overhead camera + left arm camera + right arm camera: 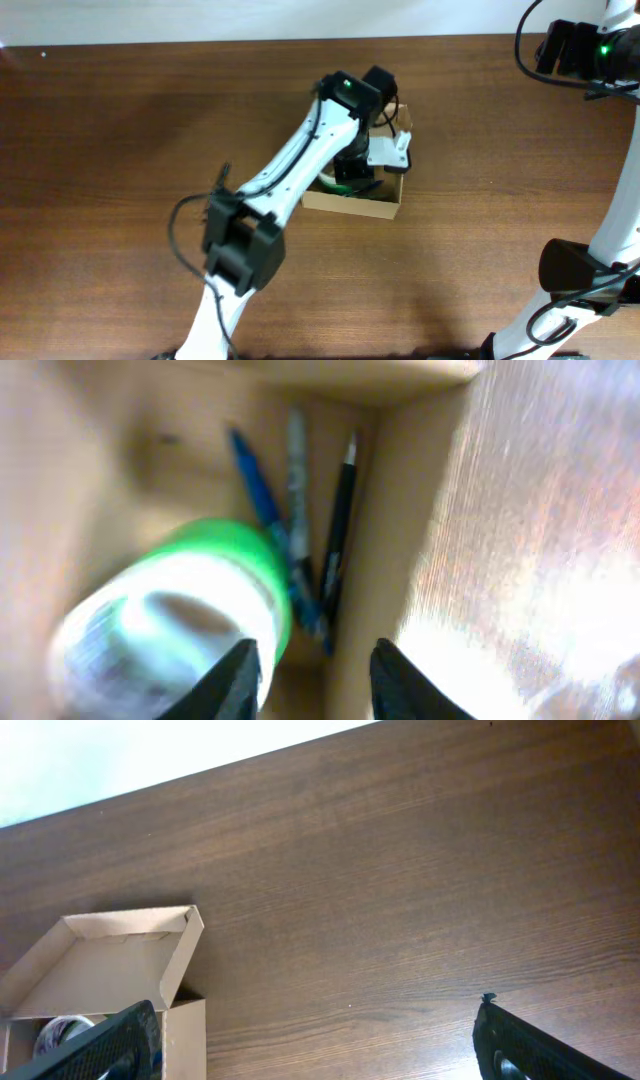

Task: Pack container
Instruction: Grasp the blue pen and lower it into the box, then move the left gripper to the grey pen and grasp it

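**Container near the table's middle, left arm reaching over it**

Container (372, 208) is a small tan cardboard box that stands a little right of the centre of the table (120, 120), with its lid folded back. The left arm (300, 150) crosses the table diagonally and covers most of the box from above, so the overhead view shows only the front wall and a corner.

The left gripper (315, 682) is above the box. Its jaws stand partly apart and nothing is between the fingertips. A green tape roll (245, 560) lies on the box floor. Beside the roll, against the box wall (400, 510), lie a blue pen (255, 495), a grey pen (297, 490) and a black pen (340, 520).

The right gripper (325, 1055) hangs well apart from the box, at the table's right side, jaws spread wide and holding nothing.

The table is dark brown wood with visible grain. Behind its far edge there is a pale, plain surface (100, 760).
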Motion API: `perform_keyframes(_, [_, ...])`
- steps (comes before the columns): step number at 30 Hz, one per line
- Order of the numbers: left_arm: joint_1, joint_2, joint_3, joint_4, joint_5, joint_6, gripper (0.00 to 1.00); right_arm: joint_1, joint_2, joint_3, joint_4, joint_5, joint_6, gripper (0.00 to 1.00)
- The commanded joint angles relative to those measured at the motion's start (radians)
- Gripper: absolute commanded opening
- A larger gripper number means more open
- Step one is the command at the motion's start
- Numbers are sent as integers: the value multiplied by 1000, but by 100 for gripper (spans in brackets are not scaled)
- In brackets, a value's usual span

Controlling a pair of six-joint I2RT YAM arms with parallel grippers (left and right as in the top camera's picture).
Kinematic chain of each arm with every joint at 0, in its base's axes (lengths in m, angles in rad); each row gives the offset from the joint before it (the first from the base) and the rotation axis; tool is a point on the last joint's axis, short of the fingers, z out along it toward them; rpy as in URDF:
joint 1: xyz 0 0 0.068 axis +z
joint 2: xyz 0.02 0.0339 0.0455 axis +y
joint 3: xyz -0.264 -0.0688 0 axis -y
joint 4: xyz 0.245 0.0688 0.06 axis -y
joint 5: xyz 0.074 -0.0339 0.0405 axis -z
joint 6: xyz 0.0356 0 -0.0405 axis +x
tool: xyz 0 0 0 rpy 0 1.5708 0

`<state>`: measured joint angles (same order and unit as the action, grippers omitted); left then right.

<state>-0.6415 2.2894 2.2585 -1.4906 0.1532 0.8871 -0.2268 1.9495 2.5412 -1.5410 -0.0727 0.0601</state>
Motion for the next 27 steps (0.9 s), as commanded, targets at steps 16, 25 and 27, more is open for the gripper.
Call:
perform_keyframes(16, [661, -594, -369, 225, -122, -582, 60, -4, -13, -1, 0, -5, 5, 99])
perform_keyframes(25, [769, -465, -733, 434, -14, -517, 64, -4, -13, -1, 0, -5, 5, 99])
perform_keyframes(27, [750, -392, -738, 452, -15, -446, 64, -4, -13, -1, 0, -5, 5, 99])
